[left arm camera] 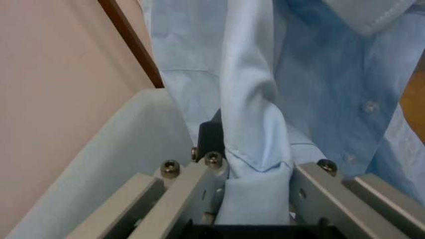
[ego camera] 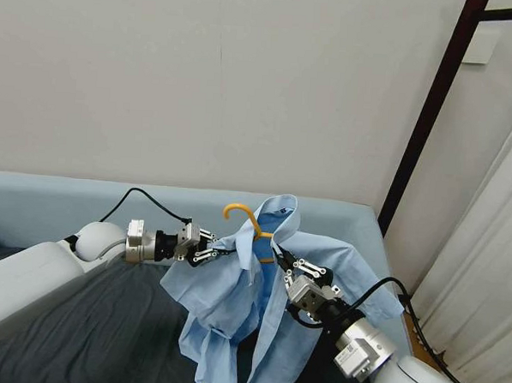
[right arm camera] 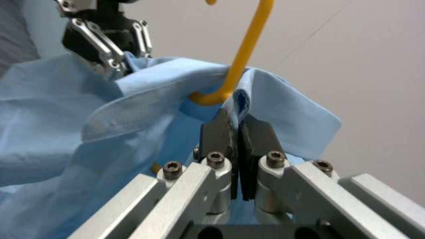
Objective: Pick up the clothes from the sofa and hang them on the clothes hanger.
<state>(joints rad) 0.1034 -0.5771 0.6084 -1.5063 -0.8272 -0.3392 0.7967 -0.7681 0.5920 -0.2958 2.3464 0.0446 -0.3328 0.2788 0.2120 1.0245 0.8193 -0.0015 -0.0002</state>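
**Shirt held up between two grippers, hook poking out of the collar**

Above the sofa, in the lower middle of the head view, a light blue shirt hangs in the air between the two arms. Its tails droop toward the dark seat cushion. A yellow hanger sits inside it, with the curved hook rising out of the collar near the centre of the frame.

The left gripper reaches in from the lower left, arm stretched almost level. It pinches a fold of the shirt's front edge just left of the hook. From its own wrist camera, a band of blue cloth runs straight down between the fingers, and the buttoned front fills the space beyond.

The right gripper comes up from the lower right, tilted toward the collar. Its wrist camera shows the two dark pads pressed nearly together on the collar fold, right beneath the base of the hook. I cannot tell whether the hanger's neck is caught in there with the cloth. The other gripper shows farther off in that view, at the shirt's edge.

Behind it all stands a plain pale wall. A dark slanted post runs down the upper right, and a white curtain hangs along the right edge.
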